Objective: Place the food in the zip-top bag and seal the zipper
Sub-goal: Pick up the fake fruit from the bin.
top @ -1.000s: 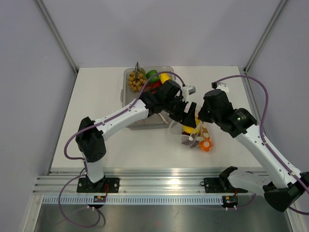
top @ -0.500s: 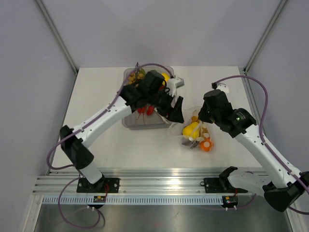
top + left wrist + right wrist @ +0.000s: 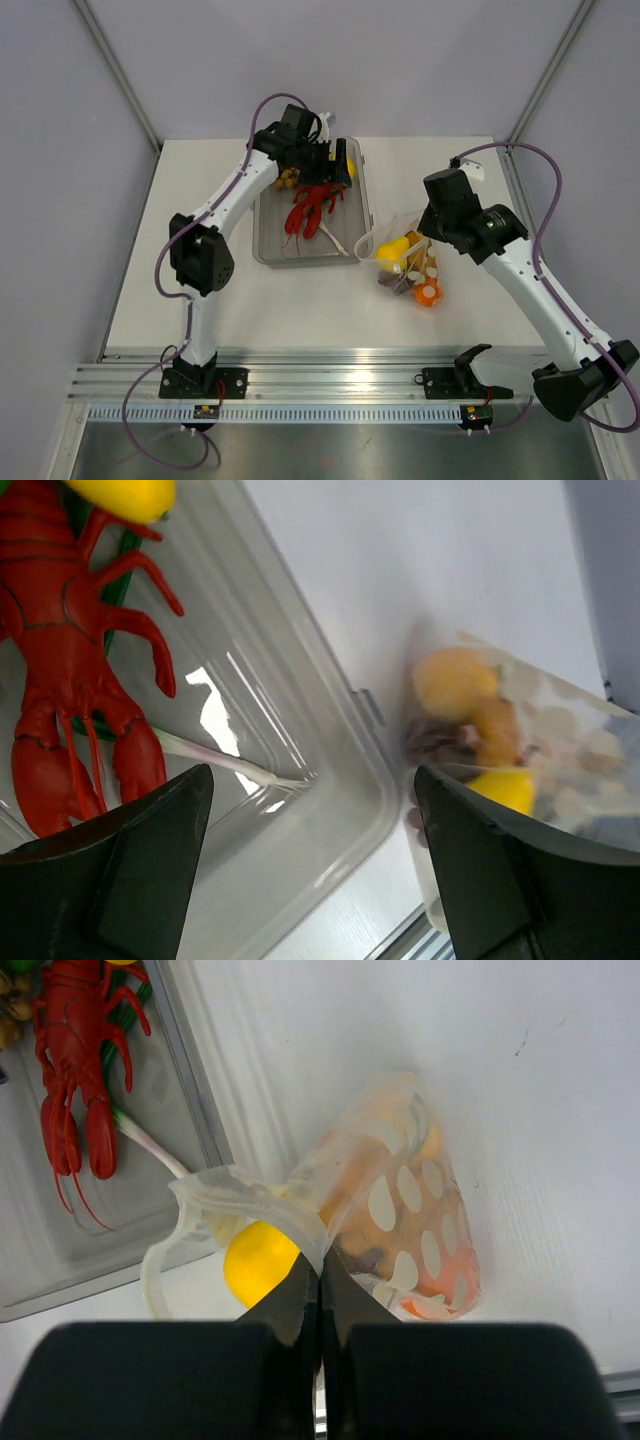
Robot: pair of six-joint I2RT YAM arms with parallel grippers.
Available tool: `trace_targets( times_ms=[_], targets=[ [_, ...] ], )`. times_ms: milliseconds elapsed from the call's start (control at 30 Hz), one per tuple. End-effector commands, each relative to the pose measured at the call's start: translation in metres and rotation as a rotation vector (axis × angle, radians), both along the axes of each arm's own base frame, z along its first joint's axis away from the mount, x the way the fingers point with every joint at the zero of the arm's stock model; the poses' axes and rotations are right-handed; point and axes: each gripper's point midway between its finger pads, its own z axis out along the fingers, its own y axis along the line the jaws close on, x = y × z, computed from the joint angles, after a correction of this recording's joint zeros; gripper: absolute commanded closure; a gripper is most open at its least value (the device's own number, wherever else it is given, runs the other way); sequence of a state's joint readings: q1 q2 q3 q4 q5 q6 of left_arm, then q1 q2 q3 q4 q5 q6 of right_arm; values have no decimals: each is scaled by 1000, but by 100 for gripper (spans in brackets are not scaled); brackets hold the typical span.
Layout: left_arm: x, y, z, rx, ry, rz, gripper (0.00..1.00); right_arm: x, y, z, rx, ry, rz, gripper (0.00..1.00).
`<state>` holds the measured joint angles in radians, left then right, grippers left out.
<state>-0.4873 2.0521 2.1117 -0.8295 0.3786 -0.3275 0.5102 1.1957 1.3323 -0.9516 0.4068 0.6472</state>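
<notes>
Swinging away from the bag, the left arm [image 3: 228, 200] is now stretching toward the upper middle of the top view. The left gripper [image 3: 338, 162] is hovering over the tray's [image 3: 365, 200] far end, fingers spread wide, holding nothing. Centre-right, the right gripper [image 3: 320, 1270] is pinching the zip-top bag [image 3: 400, 1210] by its mouth edge, just beside the tray, with the food [image 3: 258, 1260] lying inside.

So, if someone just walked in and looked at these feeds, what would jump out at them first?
Probably the bright red lobster lying in the clear tray at the table's far middle. Right of the tray, the dotted bag has its mouth edge pinched in the shut right gripper, a yellow pear showing at the opening. The left gripper hangs open over the tray's far end.
</notes>
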Motion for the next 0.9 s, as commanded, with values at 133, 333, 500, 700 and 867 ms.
trace_targets(
  times_ms=[133, 333, 500, 700, 867],
  targets=[
    [75, 5, -33, -81, 26, 240, 16, 8, -17, 40, -11, -118, -49, 100],
    [113, -9, -37, -177, -6, 307, 19, 10, -9, 32, -1, -103, -13, 100],
    [141, -13, -64, -211, 22, 375, 20, 7, -4, 32, 22, -102, 16, 100],
    [165, -16, -82, -251, 13, 420, 21, 2, -6, 32, 16, -101, 24, 100],
    [172, -15, -95, -248, 12, 446, 23, 2, -4, 27, 16, -90, 30, 100]
  ],
)
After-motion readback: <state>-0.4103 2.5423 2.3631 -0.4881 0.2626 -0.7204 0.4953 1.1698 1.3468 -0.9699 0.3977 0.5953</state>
